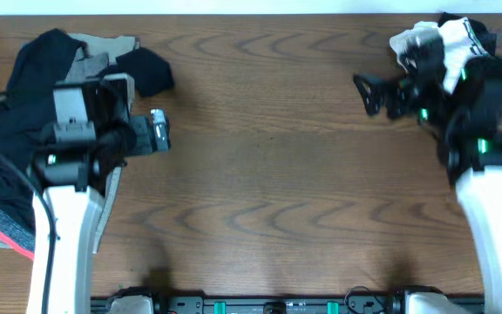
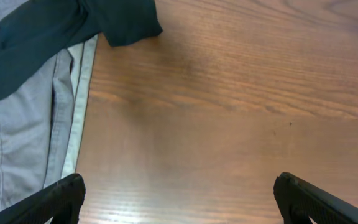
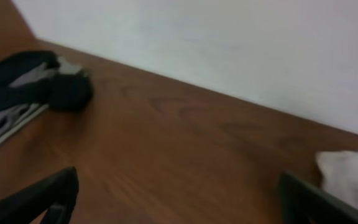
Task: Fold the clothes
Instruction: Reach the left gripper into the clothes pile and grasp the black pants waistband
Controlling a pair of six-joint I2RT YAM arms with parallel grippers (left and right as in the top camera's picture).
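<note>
The clothes lie in a heap at the table's left: black leggings (image 1: 20, 105) with a coral-red and grey waistband (image 1: 7, 228) at the near left edge, over a light grey garment (image 1: 90, 57). My left gripper (image 1: 159, 131) hovers at the heap's right edge, pointing right, open over bare wood. In the left wrist view the black cloth (image 2: 55, 25) and the grey garment (image 2: 30, 124) sit left of my open gripper (image 2: 179, 198). My right gripper (image 1: 369, 92) stands open at the far right, above bare table (image 3: 179, 196), holding nothing.
A second bundle of white and black cloth (image 1: 447, 39) lies at the back right corner, partly under the right arm; its white edge (image 3: 353, 174) shows in the right wrist view. A pale wall (image 3: 229, 43) runs behind the brown wooden table (image 1: 268, 174).
</note>
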